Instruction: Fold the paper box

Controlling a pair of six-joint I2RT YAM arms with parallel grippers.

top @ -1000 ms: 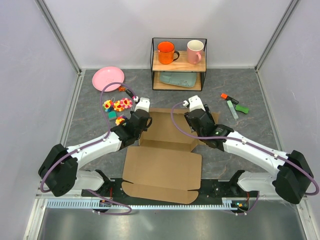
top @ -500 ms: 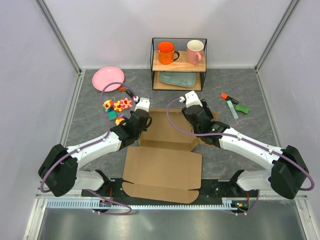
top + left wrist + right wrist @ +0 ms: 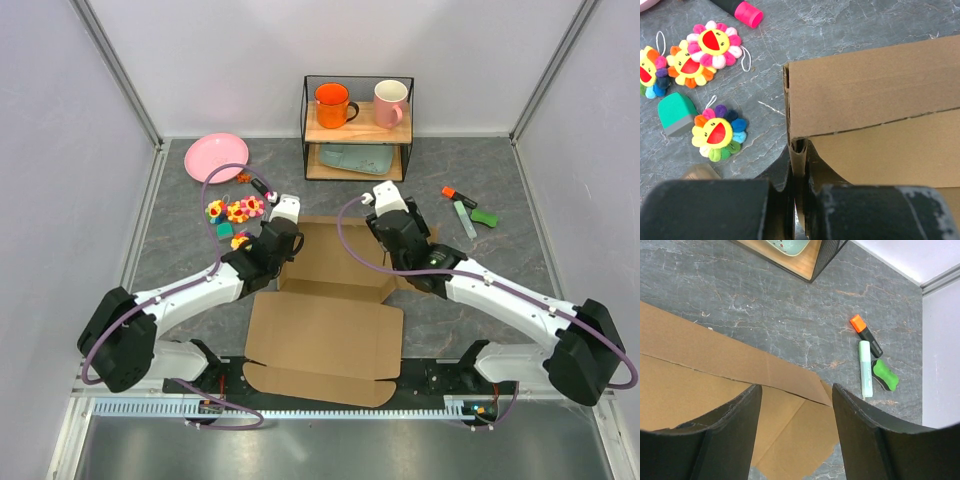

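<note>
Flower toys (image 3: 718, 133): they lie on the grey surface (image 3: 480, 180) just left of the cardboard, not touching it, and have no part in the fold.
Left claw (image 3: 799, 197): narrow, pinching the left edge of the paper box (image 3: 325, 335), with one finger on each face of the sheet. I judge this grip is there to hold up the side flap and to stop the sheet from sliding.
Paper box: a brown sheet between the two arms, partly folded into a box. The large panel is toward the arm bases and the far panel stands beyond a crease. The left flap is lifted.
Right claw (image 3: 794, 407): wide and holding nothing, it hangs over the far right part of the cardboard, probably to take that side.
Stage: early, I think; the back and left walls already stand.
Markers (image 3: 866, 335): they lie well apart on the right, out of the way.
</note>
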